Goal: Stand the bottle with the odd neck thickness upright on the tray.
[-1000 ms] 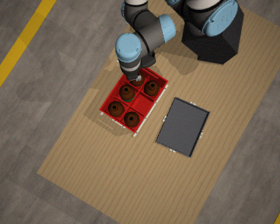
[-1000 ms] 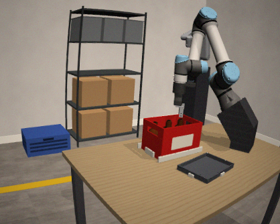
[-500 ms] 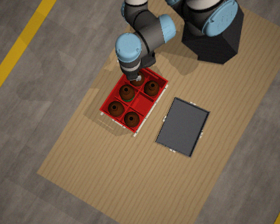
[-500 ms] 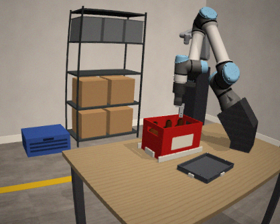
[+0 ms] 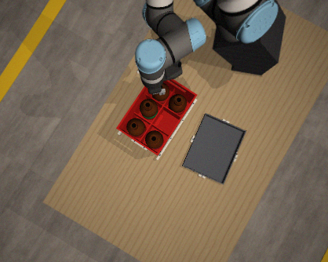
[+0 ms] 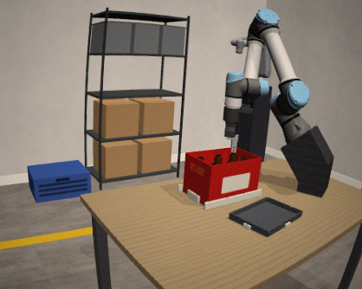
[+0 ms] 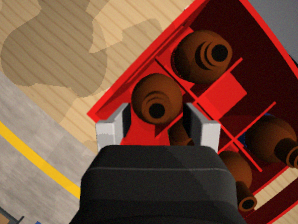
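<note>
Over the red crate's (image 5: 184,89) far corner cell, the gripper (image 7: 160,125) wide open and empty, fingers either side of a bottle neck (image 7: 157,110).

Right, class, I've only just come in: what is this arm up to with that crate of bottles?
The arm holds its open tool over the red crate, fingers either side of one brown bottle near a corner, gripping nothing. All five bottles stand in the crate. The grey tray beside it has no bottle on it.
</note>
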Robot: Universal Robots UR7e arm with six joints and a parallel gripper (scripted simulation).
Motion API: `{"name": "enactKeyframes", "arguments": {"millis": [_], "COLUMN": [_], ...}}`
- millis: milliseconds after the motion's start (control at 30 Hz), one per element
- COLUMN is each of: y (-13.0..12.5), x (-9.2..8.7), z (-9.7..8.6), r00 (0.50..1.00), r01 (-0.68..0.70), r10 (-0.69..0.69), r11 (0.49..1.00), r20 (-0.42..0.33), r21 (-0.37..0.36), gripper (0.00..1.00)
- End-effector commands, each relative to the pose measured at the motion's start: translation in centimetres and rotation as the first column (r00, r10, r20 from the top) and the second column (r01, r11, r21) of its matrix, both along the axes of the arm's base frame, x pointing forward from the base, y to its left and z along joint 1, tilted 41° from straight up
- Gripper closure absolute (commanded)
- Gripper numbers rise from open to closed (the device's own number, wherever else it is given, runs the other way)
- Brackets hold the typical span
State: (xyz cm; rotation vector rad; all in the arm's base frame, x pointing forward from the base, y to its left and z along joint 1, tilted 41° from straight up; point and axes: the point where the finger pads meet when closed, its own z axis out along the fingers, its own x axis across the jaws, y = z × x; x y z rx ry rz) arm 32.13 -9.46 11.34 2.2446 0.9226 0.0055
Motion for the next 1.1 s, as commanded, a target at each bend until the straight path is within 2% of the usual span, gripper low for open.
{"name": "enactKeyframes", "arguments": {"millis": [0,1067], "y": [-0.2,-1.9], "x": [0.1,0.8], "z": [-0.2,-2.4], "r00": [1.000,1.000], "r01": [0.000,0.000], "r10": [0.000,0.000], "r11": [1.000,1.000], "r20": [0.001,0.001], "r21": [0.000,0.000], "gripper": [0.00,0.00]}}
